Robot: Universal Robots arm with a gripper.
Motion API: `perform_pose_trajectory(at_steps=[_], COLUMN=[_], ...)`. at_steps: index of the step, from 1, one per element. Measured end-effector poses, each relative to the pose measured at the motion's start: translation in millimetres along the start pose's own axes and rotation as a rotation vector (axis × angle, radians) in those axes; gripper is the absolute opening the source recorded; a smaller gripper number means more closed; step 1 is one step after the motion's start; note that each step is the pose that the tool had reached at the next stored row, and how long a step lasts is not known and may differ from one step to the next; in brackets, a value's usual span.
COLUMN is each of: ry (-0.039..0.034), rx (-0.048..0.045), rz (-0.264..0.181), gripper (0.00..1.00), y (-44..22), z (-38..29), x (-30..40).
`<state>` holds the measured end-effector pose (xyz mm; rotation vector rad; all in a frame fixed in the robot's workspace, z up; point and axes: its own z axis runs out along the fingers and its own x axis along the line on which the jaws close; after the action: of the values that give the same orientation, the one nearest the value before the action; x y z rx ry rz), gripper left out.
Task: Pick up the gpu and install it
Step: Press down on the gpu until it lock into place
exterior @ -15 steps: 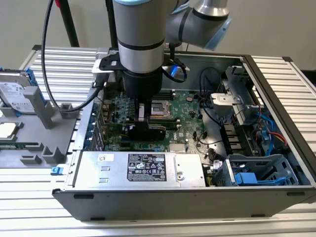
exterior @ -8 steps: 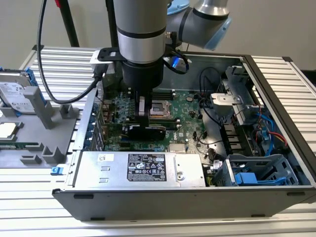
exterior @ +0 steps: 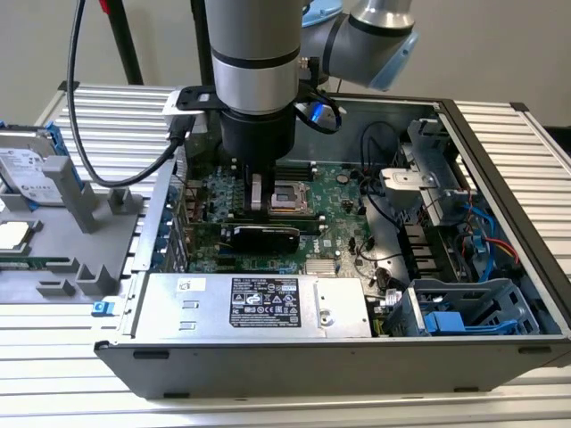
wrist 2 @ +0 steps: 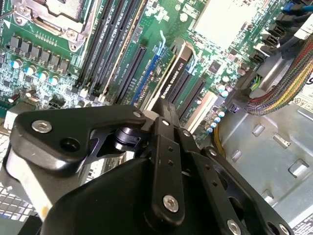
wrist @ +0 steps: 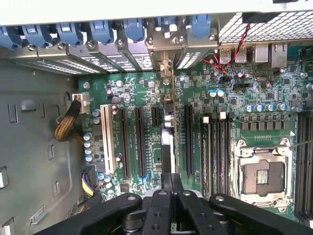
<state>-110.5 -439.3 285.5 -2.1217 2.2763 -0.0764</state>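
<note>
Standing on edge in a motherboard (wrist: 137, 93) slot, the gpu (wrist: 167, 122) sits directly beneath the claw (wrist: 167, 183), whose fingers (exterior: 257, 192) are closed on its top edge; the processor socket (wrist: 259, 176) lies beside the claw, inside the open computer case (exterior: 500, 223).

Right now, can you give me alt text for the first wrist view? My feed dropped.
The hand grips the top edge of the gpu, which stands on edge in a slot on the green motherboard. The empty processor socket lies to one side, with blue card latches along the case's rear wall.
</note>
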Motion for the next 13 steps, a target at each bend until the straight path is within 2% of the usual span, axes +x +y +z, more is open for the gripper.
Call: perform_pose_trajectory(at_steps=[13], ry=[0.0149], rx=[0.0011], rz=[-0.001], gripper=[0.00], y=[0.0], z=[0.0], x=[0.0])
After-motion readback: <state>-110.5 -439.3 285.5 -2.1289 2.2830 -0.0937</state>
